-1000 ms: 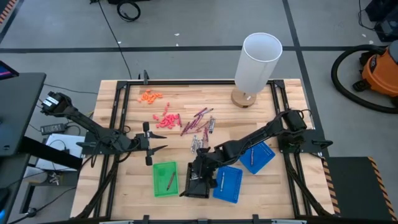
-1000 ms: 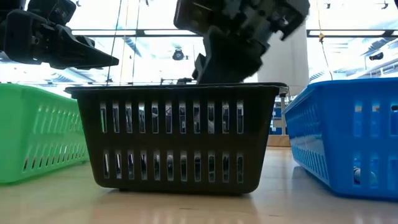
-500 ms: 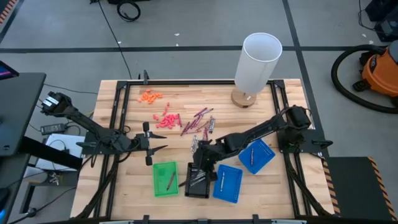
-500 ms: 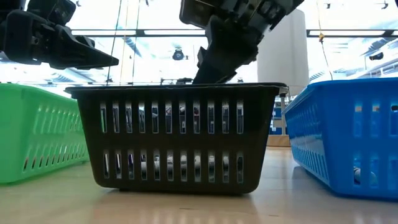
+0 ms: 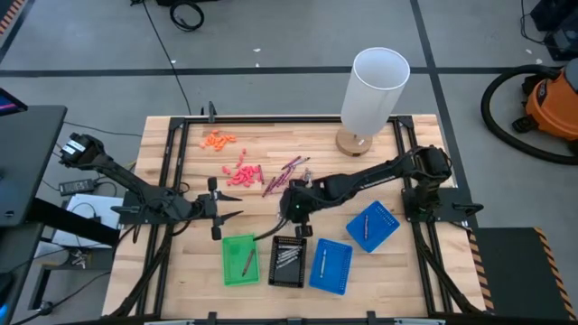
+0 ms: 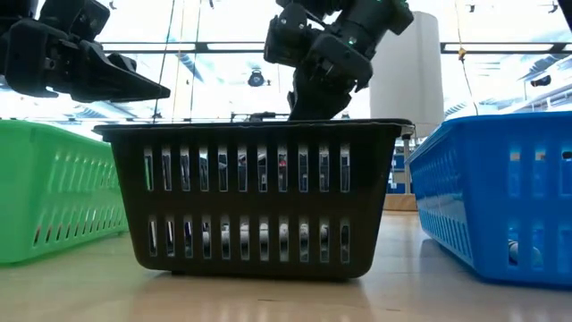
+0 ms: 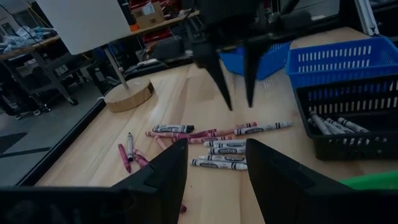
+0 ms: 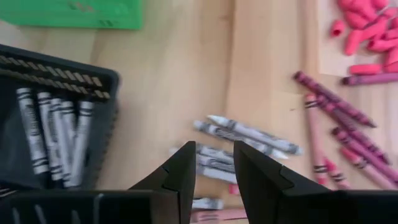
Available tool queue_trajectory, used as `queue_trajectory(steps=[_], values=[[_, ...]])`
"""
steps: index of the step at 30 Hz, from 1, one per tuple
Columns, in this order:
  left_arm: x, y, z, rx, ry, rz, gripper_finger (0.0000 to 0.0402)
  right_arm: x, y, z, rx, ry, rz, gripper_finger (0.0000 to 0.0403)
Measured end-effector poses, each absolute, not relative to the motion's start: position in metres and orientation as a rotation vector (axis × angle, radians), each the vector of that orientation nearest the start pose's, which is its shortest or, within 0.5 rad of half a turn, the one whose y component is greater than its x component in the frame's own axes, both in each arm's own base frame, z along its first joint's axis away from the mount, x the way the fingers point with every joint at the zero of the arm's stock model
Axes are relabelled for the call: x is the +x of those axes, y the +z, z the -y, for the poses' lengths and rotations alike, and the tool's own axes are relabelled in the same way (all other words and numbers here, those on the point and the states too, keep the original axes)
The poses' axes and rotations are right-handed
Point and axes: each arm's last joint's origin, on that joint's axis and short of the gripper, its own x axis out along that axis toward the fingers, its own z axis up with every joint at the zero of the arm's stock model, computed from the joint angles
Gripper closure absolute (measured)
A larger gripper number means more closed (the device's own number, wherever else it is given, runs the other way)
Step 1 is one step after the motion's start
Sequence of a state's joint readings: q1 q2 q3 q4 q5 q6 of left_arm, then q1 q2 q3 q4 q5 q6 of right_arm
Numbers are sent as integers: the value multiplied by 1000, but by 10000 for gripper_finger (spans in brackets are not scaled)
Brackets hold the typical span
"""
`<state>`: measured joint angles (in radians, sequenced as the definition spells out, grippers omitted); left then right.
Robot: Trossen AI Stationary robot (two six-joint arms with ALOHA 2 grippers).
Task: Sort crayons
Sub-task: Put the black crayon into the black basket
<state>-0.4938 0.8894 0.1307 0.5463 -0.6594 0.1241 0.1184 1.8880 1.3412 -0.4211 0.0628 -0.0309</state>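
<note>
Several grey crayons (image 8: 246, 134) lie loose on the table mid-way, also in the left wrist view (image 7: 225, 152). Maroon crayons (image 8: 341, 129) lie just beyond them toward the far edge (image 5: 287, 175). More grey crayons (image 8: 55, 132) lie in the black tray (image 5: 287, 263). My right gripper (image 8: 214, 155) is open and empty, pointing down above the loose grey crayons (image 5: 291, 213); it also shows in the left wrist view (image 7: 233, 93). My left gripper (image 5: 228, 217) is open and empty, level above the table to the left (image 7: 216, 155).
A green tray (image 5: 239, 260) holding one crayon stands left of the black tray, two blue trays (image 5: 330, 267) (image 5: 372, 226) right of it. Coral-pink bits (image 5: 242, 173) and orange bits (image 5: 218, 139) lie far left. A white cylinder on a wooden base (image 5: 372, 90) stands at the far edge.
My right gripper has risen out of the black tray and gone toward the table's far edge, ending above the loose grey crayons. The black tray and the other things have stayed where they were.
</note>
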Motion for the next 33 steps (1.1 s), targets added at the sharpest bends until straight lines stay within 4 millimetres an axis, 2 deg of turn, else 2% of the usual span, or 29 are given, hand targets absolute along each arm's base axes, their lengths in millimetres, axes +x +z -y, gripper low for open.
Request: queue_trajectory(steps=[9,18,20,23,29,33], values=[[150,160,60,230,154,-230,228,393,199,-12,-151,25,-1005,286],[149,159,60,205,158,-237,228,377,191,7,-210,16,-1199,286],[149,159,60,204,158,-237,228,376,189,12,-194,-32,-1222,286],[149,159,60,203,158,-236,228,374,185,27,-91,-230,-1239,286],[150,160,60,196,159,-224,228,371,185,47,339,-600,-1154,286],[150,161,61,194,158,-218,228,371,181,48,420,-721,-1123,285]])
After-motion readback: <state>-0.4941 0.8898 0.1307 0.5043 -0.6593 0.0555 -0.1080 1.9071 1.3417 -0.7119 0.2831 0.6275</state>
